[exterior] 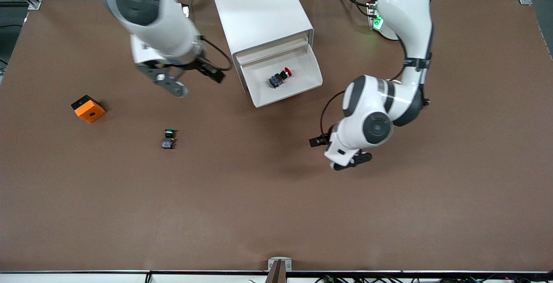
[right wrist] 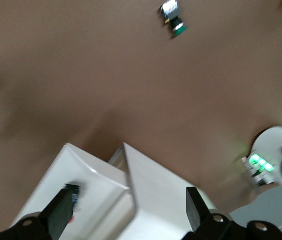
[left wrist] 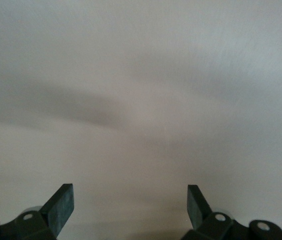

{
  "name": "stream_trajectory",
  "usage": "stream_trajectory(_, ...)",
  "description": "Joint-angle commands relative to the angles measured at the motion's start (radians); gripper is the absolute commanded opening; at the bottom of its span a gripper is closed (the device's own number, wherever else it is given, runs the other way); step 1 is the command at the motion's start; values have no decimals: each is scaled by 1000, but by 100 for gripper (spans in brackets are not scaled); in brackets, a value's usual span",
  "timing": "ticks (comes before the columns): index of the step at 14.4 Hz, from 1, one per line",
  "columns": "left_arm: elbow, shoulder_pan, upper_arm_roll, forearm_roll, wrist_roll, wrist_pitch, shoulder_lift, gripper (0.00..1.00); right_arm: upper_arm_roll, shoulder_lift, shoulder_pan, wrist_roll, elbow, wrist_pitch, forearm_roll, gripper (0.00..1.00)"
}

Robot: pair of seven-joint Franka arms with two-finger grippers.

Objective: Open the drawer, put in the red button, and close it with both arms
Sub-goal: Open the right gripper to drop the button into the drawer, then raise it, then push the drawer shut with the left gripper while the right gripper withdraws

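The white cabinet (exterior: 259, 11) has its drawer (exterior: 317, 65) pulled open. The red button (exterior: 281, 77) lies on its side in the drawer. It also shows in the right wrist view (right wrist: 74, 192), partly hidden by a finger. My right gripper (exterior: 177, 85) is open and empty, up over the table beside the cabinet, toward the right arm's end; its wrist view (right wrist: 130, 210) looks down on the drawer (right wrist: 81, 165). My left gripper (exterior: 352, 163) is open and empty, low over bare table in front of the drawer, toward the left arm's end; its wrist view (left wrist: 131, 205) shows only the table surface.
A green-capped button (exterior: 168, 138) lies on the table, nearer to the front camera than the right gripper; it also shows in the right wrist view (right wrist: 173, 20). An orange block (exterior: 88, 109) sits toward the right arm's end.
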Motion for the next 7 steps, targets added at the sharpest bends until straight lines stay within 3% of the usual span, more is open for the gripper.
stream_trajectory(1,-63,-76,0,8,-45,27,-16,100,15,-147,-117,-246,-144,8,15,100)
stream_trajectory(7,-80,-116,-163,2,-231,15,-18,100,13,-322,-363,-775,-356,115,-50,100)
